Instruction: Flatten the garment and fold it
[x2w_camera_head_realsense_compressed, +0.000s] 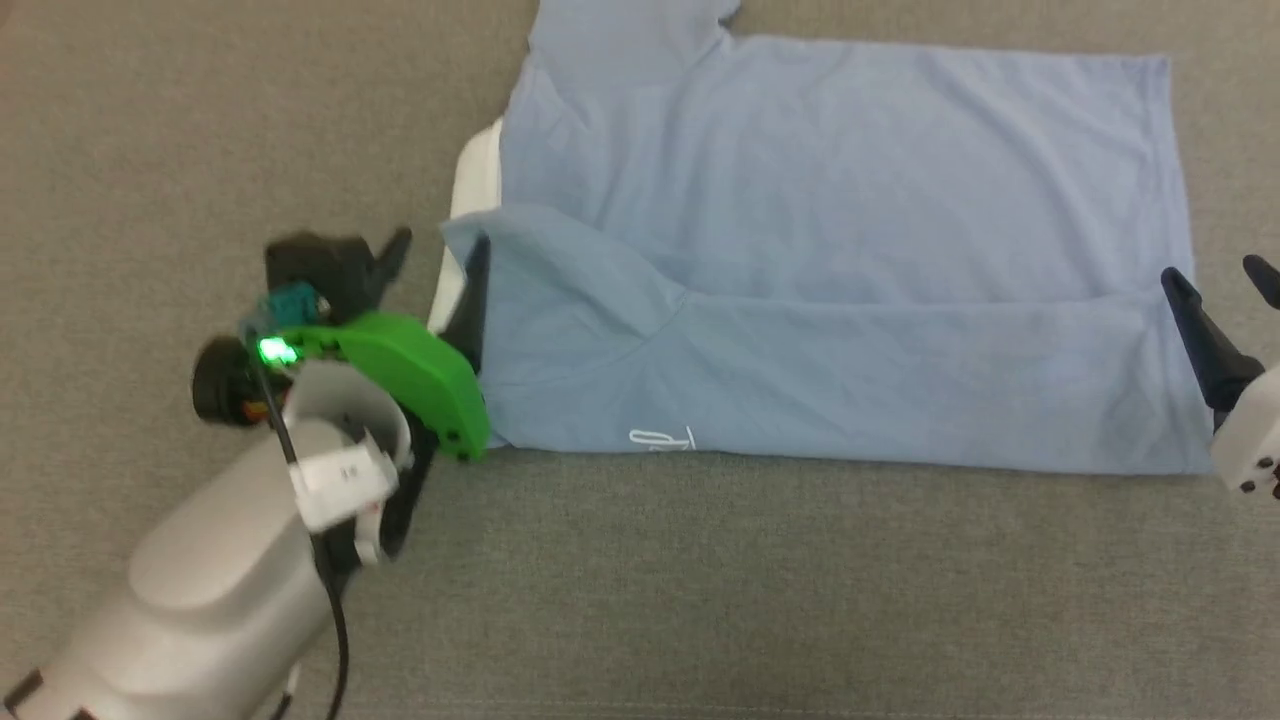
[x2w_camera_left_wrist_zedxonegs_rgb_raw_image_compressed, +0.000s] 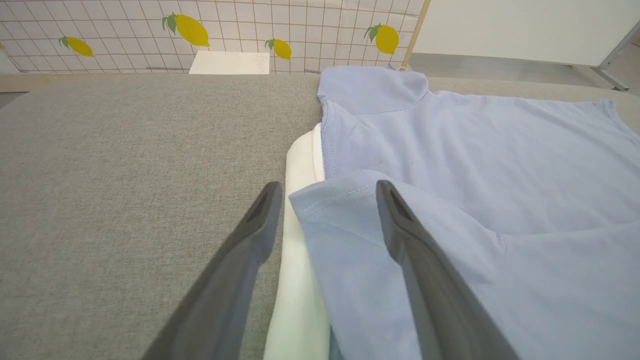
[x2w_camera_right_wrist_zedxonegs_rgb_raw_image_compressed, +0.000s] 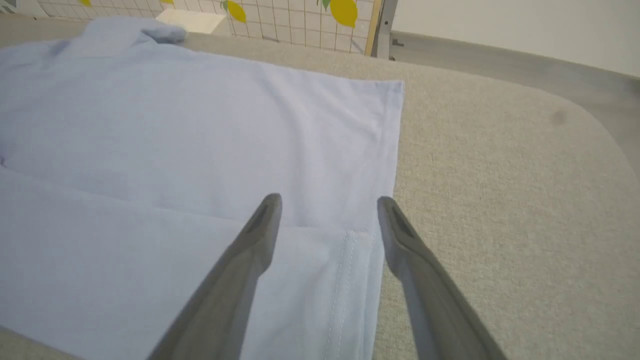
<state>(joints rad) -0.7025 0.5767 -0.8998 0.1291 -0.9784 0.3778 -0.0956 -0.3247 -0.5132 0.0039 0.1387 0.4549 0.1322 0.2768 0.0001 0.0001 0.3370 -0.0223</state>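
The garment (x2w_camera_head_realsense_compressed: 850, 250), a light blue T-shirt, lies spread on the grey cloth surface, with its near long edge folded over onto its body. A small white mark (x2w_camera_head_realsense_compressed: 662, 439) shows at the near fold. White fabric (x2w_camera_head_realsense_compressed: 475, 180) peeks out at the left end. My left gripper (x2w_camera_head_realsense_compressed: 435, 270) stands open at that end, and the folded sleeve corner (x2w_camera_left_wrist_zedxonegs_rgb_raw_image_compressed: 320, 210) lies loose between its fingers (x2w_camera_left_wrist_zedxonegs_rgb_raw_image_compressed: 250, 240). My right gripper (x2w_camera_head_realsense_compressed: 1218, 280) stands open at the right end, its fingers (x2w_camera_right_wrist_zedxonegs_rgb_raw_image_compressed: 250, 240) straddling the folded flap's hem (x2w_camera_right_wrist_zedxonegs_rgb_raw_image_compressed: 350, 260) without pinching it.
Grey cloth surface (x2w_camera_head_realsense_compressed: 700, 600) runs wide to the left and near side. Its rounded right edge (x2w_camera_right_wrist_zedxonegs_rgb_raw_image_compressed: 600, 125) drops to a grey floor. Behind stands a tiled wall with lemon prints (x2w_camera_left_wrist_zedxonegs_rgb_raw_image_compressed: 192, 30) and a white board (x2w_camera_left_wrist_zedxonegs_rgb_raw_image_compressed: 230, 62).
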